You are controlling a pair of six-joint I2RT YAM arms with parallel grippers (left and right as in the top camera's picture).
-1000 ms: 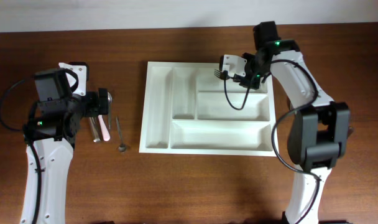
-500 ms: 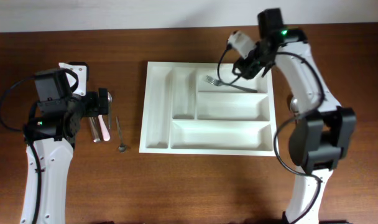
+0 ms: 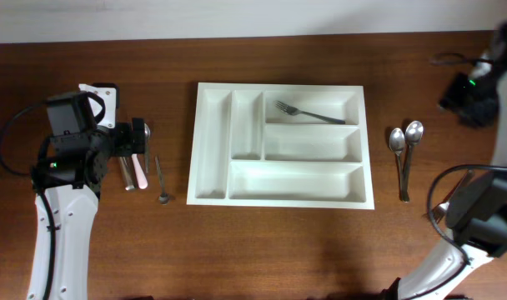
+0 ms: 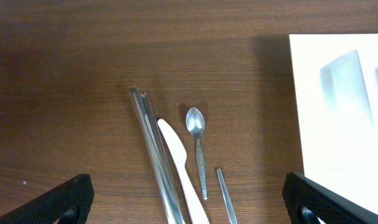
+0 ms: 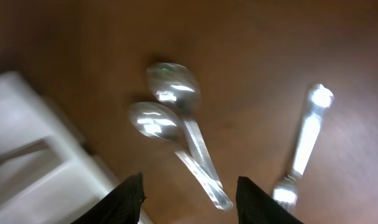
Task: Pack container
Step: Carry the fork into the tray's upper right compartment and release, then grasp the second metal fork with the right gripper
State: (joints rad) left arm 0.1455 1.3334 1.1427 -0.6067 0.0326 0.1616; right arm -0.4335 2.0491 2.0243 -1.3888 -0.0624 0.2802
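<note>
Brown wooden table [image 3: 278,250], white cutlery tray [image 3: 278,202] at centre, fork [image 3: 310,114] in tray's top long compartment, two spoons [image 3: 404,150] just right of tray, left gripper [image 4: 189,208] fingers wide, empty, above loose cutlery [image 3: 137,171] left of tray, right gripper [image 5: 195,202] fingers parted, empty, above spoons

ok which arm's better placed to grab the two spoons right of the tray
Right. The two spoons lie just ahead of the open right gripper, near the middle of the right wrist view. The left gripper hovers over other cutlery on the far side of the tray.
</note>
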